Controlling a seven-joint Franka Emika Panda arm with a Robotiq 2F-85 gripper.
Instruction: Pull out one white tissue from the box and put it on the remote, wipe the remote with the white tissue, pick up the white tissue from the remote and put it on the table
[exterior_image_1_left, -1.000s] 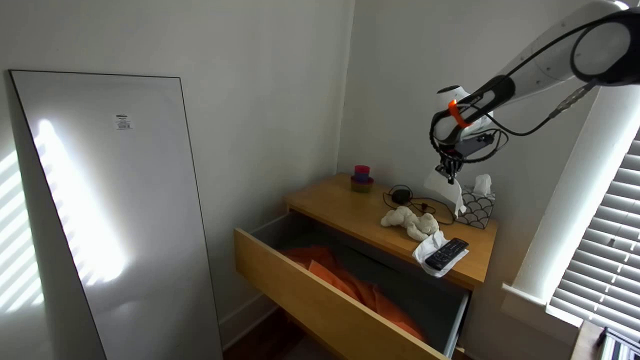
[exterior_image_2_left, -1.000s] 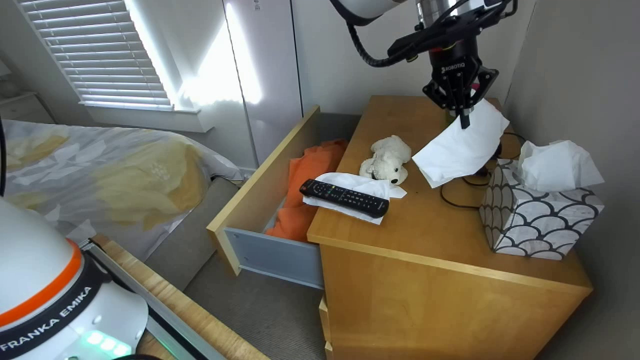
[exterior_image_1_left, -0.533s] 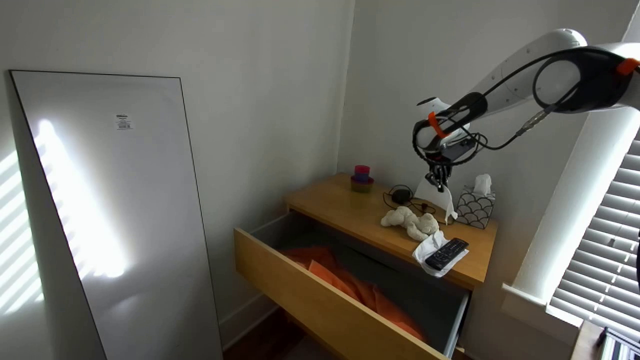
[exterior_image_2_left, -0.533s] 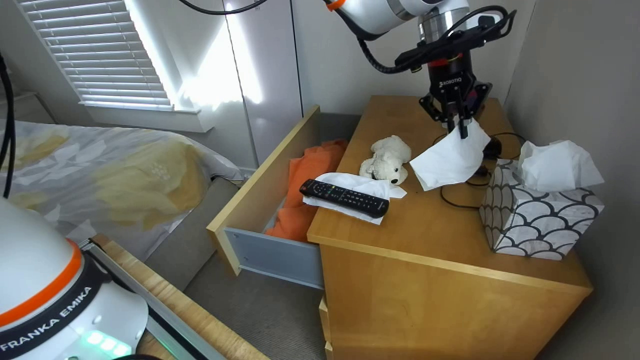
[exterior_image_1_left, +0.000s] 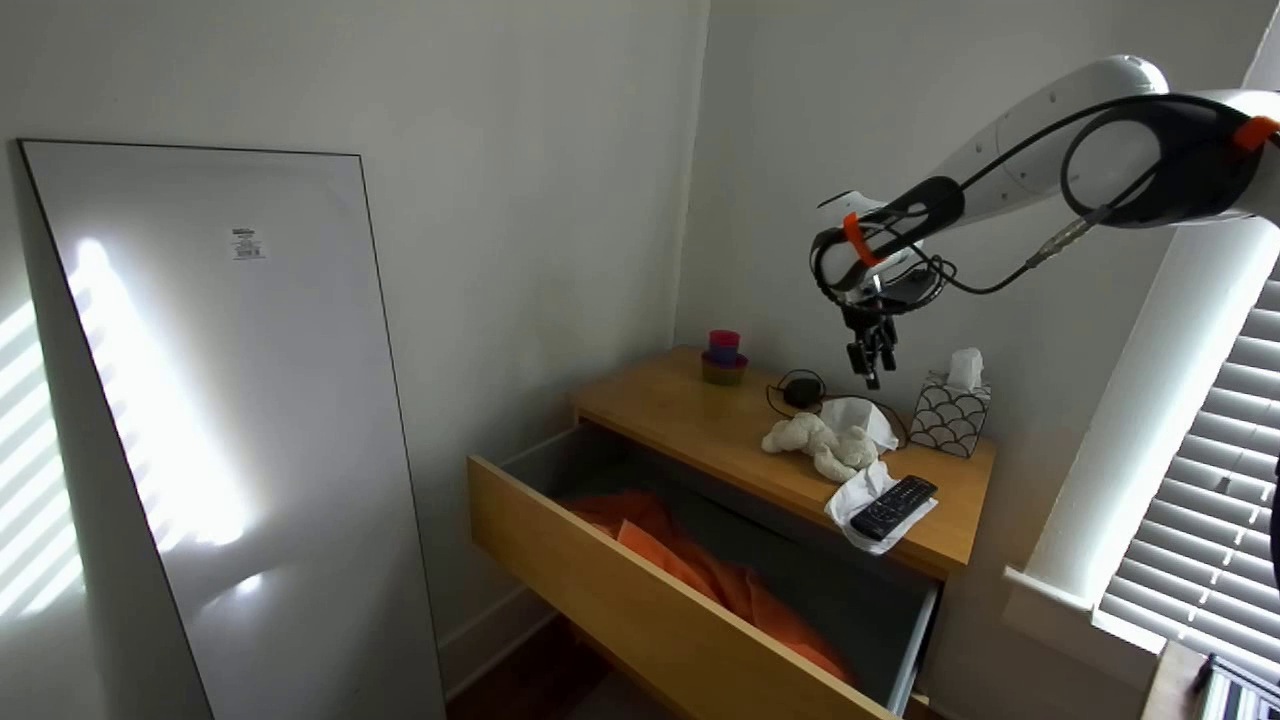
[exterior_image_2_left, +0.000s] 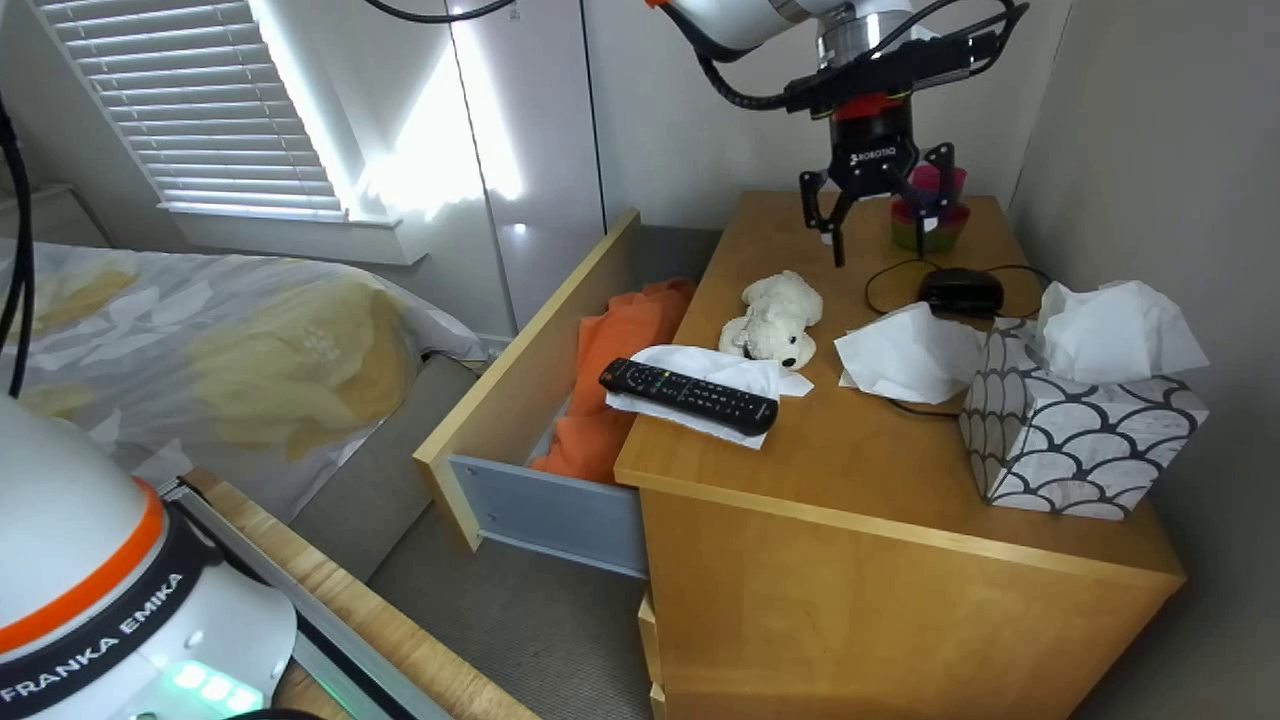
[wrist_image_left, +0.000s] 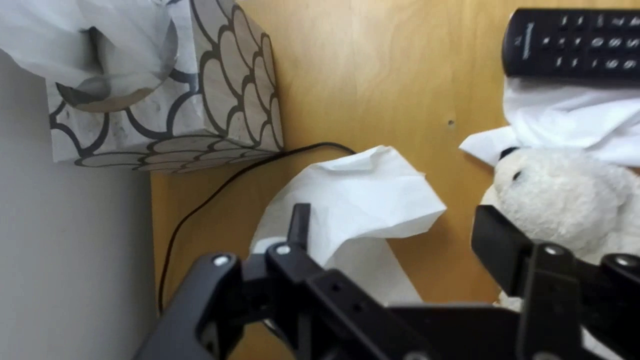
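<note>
A creased white paper tissue (exterior_image_2_left: 912, 352) lies on the light-brown wooden table (exterior_image_2_left: 840, 480), below the black end effector (exterior_image_2_left: 880, 250), which is spread wide, gripping nothing. A thin black cable (wrist_image_left: 325, 144) runs under it; an off-white plush animal (exterior_image_2_left: 785, 302) and a scallop-patterned white tissue box (exterior_image_2_left: 1100, 435) flank it. The black plastic remote (wrist_image_left: 570, 42), marked "Panasonic", rests on a white sheet (exterior_image_2_left: 715, 363). The end effector reads "ROBOTIQ".

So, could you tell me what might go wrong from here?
The remote appears to jut past the edge of the dresser, above the open drawer, so wiping might tip it in.
The loose tissue covers part of the black cable, so the hand might pinch both.
</note>
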